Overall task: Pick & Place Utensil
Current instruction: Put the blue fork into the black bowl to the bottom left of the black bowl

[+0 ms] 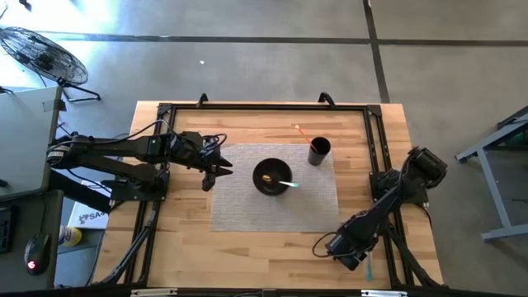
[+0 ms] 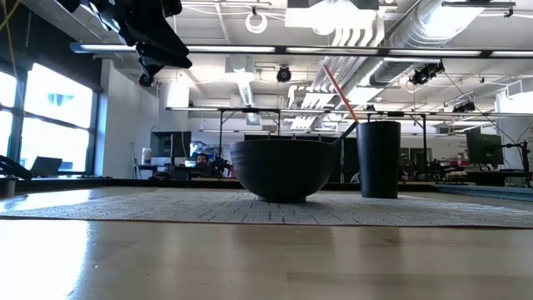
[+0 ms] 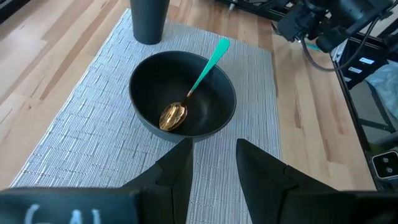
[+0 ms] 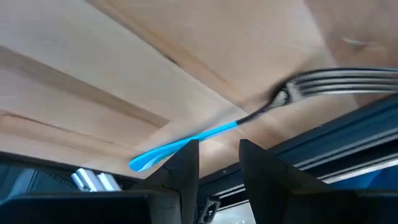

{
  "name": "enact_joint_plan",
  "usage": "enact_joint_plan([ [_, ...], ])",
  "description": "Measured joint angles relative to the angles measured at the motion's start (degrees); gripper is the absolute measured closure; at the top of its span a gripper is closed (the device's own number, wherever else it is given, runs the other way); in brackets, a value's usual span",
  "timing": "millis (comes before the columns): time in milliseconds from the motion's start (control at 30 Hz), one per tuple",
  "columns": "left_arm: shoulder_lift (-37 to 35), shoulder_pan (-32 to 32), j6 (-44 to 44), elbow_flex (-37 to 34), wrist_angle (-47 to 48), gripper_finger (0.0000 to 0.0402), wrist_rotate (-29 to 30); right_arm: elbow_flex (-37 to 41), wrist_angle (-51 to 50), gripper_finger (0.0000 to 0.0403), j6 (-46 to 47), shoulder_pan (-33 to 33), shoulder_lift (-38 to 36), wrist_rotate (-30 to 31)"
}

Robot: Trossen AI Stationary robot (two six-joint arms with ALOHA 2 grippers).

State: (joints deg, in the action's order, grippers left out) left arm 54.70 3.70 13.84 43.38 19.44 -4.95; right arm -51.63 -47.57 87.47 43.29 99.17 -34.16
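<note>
A black bowl (image 1: 272, 177) stands on the grey woven mat (image 1: 239, 206). In it lies a spoon with a gold head (image 3: 173, 116); its teal handle (image 3: 208, 62) leans on the bowl's rim. A dark cup (image 1: 319, 151) behind the bowl holds an orange-handled utensil (image 2: 340, 93). My left gripper (image 3: 214, 146) is open and empty, raised over the mat left of the bowl (image 3: 183, 93). A fork with a blue handle (image 4: 186, 144) and metal tines (image 4: 348, 81) lies on the wood at the near right. My right gripper (image 4: 217, 149) is open, low over the fork's handle. My right gripper is open over the fork's blue handle (image 4: 211, 135), which runs slanting past one finger (image 4: 186, 162). That finger hides part of the handle, and I cannot tell whether it touches it. The fork lies flat on the table.
A black metal frame (image 1: 375, 140) runs around the work area, and one rail lies close to the fork (image 1: 369, 266) at the near right edge. Bare wood lies in front of the mat.
</note>
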Motion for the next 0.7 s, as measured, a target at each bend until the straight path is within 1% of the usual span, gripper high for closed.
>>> enact_joint_plan([
  [167,0.0,0.0,-0.01,0.0,0.01,0.0282,0.02,0.06,0.03,0.0298,3.47,1.26,-1.05,1.32],
  [267,0.0,0.0,0.01,0.0,0.0,0.0282,0.02,0.06,0.19,0.0302,4.0,1.51,-1.05,2.08],
  [567,0.0,0.0,0.01,0.0,0.02,0.0282,0.02,0.06,0.26,0.0316,3.49,1.77,-1.05,2.4],
  [633,0.0,0.0,0.0,0.0,0.0,0.0282,0.02,0.14,0.23,0.0317,2.21,2.2,-1.03,2.83],
  [700,0.0,0.0,0.01,0.0,0.01,0.0282,0.02,1.47,0.98,0.0318,2.04,2.53,-1.05,2.17],
])
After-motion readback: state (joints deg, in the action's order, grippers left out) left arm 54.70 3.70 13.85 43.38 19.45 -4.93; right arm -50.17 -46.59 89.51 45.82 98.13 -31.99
